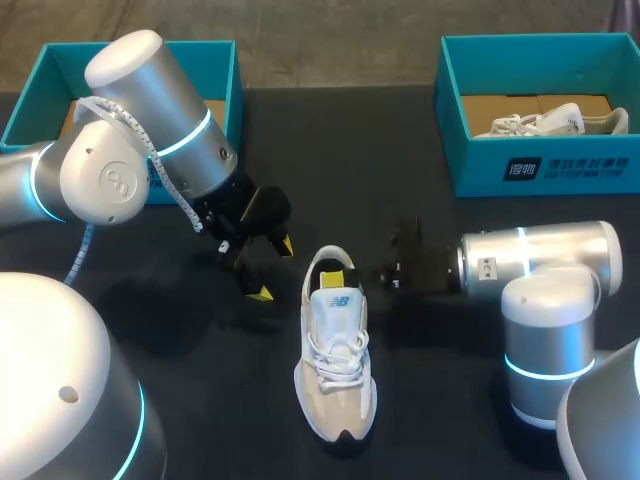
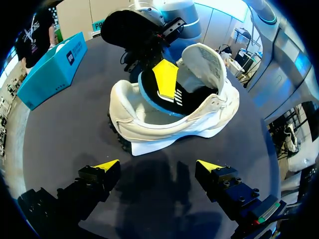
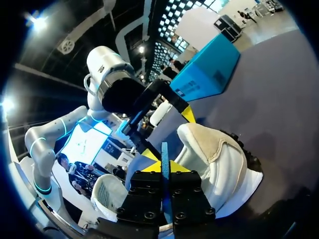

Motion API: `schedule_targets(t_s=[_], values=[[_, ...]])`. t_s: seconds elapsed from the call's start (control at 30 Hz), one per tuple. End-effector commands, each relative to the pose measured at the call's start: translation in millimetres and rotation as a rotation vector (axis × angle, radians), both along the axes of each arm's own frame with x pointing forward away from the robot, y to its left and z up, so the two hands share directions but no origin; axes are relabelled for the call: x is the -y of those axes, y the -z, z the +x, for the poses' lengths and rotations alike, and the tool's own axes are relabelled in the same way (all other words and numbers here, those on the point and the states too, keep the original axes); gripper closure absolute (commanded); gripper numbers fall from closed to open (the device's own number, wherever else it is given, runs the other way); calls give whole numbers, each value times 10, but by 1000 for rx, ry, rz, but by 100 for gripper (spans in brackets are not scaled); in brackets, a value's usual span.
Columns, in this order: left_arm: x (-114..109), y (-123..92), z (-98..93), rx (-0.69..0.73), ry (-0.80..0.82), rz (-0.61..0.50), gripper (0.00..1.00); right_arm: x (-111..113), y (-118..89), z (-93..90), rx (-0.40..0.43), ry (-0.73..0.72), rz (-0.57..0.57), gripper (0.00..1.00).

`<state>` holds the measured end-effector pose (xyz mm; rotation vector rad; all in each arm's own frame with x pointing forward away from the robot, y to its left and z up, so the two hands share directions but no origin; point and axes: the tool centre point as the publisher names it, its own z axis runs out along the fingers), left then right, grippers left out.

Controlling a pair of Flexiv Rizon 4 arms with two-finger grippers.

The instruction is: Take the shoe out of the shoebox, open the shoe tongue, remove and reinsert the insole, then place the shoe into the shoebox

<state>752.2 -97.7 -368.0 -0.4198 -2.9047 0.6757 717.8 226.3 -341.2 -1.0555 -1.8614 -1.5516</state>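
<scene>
Head view, nearest first: pale shoe [image 1: 335, 370] upright on its sole at the middle of the dark bench [image 1: 440, 420], toe nearest, heel farthest. Tongue [image 2: 203, 59] raised off the opening, plain in the left wrist view.

Just left of the heel, left claw [image 1: 272, 268] released, yellow tips spread wide with nothing between them. From the left wrist view, aimed at the shoe's side, both tips short of it and touching no part of it. Left arm [image 1: 150, 130] entering from the far left.

At the heel opening, right claw [image 1: 338, 268] reaching in from the right, right arm [image 1: 540, 265] lying low over the bench behind it. Clenched on the insole [image 2: 172, 102], one yellow tip on each face, the thin blue edge pinched between them in the right wrist view. Insole dark on top, blue at the rim, standing up out of the opening with its lower end inside the shoe.

Farthest back, two teal boxes at the bench's far edge, well apart from the shoe. Right shoebox [image 1: 540, 165] at the far right, open, holding a second pale shoe [image 1: 545, 122]. Left shoebox [image 1: 215, 60] at the far left, partly hidden behind the left arm, contents impossible to make out.
</scene>
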Motion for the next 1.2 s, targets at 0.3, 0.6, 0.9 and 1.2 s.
schedule_targets(t_s=[0.3,0.6,0.9,1.2], values=[[0,1,-4,1,0,2,0,-10,51,-122,-51,-2,-33,100],[0,1,-4,1,0,2,0,-7,39,-63,-27,-10,-17,100],[0,1,-4,1,0,2,0,-28,-77,37,24,-23,-34,69],[0,1,-4,1,0,2,0,-19,-134,40,50,-16,-51,68]])
